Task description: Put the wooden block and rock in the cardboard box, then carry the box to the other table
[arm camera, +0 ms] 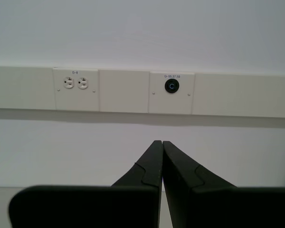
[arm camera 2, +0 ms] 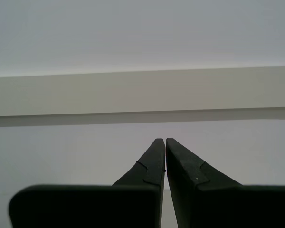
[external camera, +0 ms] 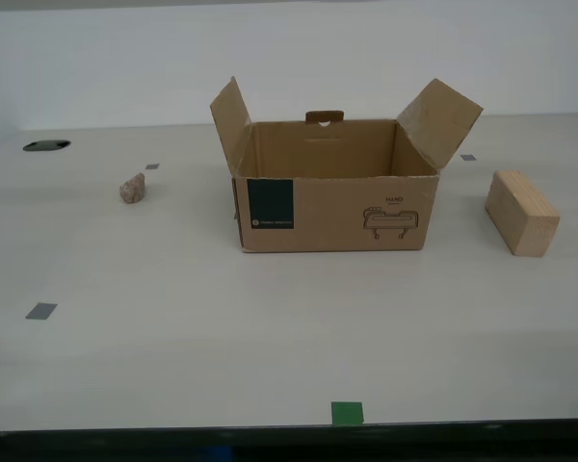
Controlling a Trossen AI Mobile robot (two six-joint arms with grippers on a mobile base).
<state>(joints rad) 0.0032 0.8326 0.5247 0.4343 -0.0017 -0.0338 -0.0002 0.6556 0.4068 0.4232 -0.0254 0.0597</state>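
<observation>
A: Exterior view first. What is on the tabletop (external camera: 270,337)?

B: The cardboard box (external camera: 332,197) stands in the middle, a bit toward the far side. Its top is open. One side flap sticks up at the exterior view's left and one at the exterior view's right. The front has a dark blue label (external camera: 271,204) and a black line drawing (external camera: 393,220).

A: Where is the rock (external camera: 132,188)?

B: It lies on the tabletop at the exterior view's left, well apart from the box. It is small and lumpy.

A: And the wooden block (external camera: 522,212)?

B: It lies on the tabletop at the exterior view's right, near the box but not touching it. Nothing can be seen inside the box from here.

A: Any marks on the tabletop?

B: Small grey tape squares (external camera: 40,311) here and there, and one green tape square (external camera: 347,413) at the near edge. There is a dark hole (external camera: 46,145) at the far side, at the exterior view's left.

A: What about my first gripper (arm camera: 162,142)?

B: Its black fingers (arm camera: 149,166) are pressed together at the tips and hold nothing. It faces a white wall with two power outlets (arm camera: 76,83) and a round black socket (arm camera: 171,86).

A: And my second gripper (arm camera 2: 165,139)?

B: Same thing. Its fingers (arm camera 2: 152,164) are closed tip to tip and hold nothing. It faces a plain white wall with a pale strip (arm camera 2: 142,92) across it. No arm shows in the exterior view.
</observation>
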